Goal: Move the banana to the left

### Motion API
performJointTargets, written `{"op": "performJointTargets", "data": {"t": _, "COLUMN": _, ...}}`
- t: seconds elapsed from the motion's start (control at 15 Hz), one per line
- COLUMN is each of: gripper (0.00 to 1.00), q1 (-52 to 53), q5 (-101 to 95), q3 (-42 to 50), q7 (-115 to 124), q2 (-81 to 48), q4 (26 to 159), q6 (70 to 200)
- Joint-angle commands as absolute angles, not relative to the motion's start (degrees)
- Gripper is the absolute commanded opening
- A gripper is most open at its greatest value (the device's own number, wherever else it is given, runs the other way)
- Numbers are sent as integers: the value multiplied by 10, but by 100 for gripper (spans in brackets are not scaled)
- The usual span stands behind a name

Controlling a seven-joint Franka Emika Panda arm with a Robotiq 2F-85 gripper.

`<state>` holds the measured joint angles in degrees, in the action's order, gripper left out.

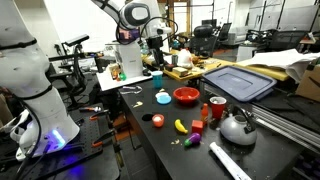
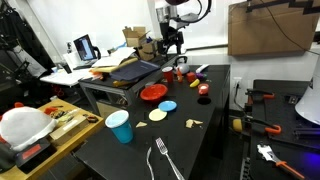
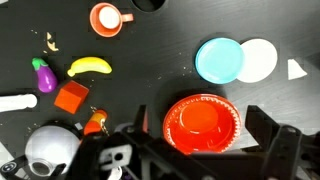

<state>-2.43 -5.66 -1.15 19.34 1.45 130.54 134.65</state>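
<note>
The banana (image 3: 89, 66) is small, bright yellow and curved. It lies on the black table at the upper left of the wrist view, and in an exterior view (image 1: 181, 125) near the front edge. My gripper (image 3: 198, 118) is open and empty, its two fingers framing the red bowl (image 3: 201, 123) from high above. The banana lies well to the left of the fingers in the wrist view. In both exterior views the gripper (image 1: 155, 40) (image 2: 172, 42) hangs high over the far part of the table.
Around the banana are a purple eggplant (image 3: 43, 75), a red block (image 3: 71, 98), a red cup (image 3: 107, 17) and a silver kettle (image 3: 50, 150). A blue disc (image 3: 218, 60) and a white disc (image 3: 258, 60) lie near the bowl. A blue cup (image 2: 120, 127) and a fork (image 2: 165, 160) lie further off.
</note>
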Motion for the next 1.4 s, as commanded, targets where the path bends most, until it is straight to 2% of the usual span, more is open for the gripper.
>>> {"op": "performJointTargets", "data": {"t": 0.0, "gripper": 100, "q1": -27, "q5": -100, "q3": 4, "q7": 241, "q2": -15, "q4": 1294, "q6": 1355}}
{"op": "performJointTargets", "data": {"t": 0.93, "gripper": 100, "q1": -36, "q5": -104, "q3": 103, "q7": 366, "q2": -146, "q4": 1271, "q6": 1345}}
{"op": "performJointTargets", "data": {"t": 1.33, "gripper": 100, "q1": -19, "q5": -102, "q3": 123, "q7": 486, "q2": -177, "q4": 1283, "q6": 1413}}
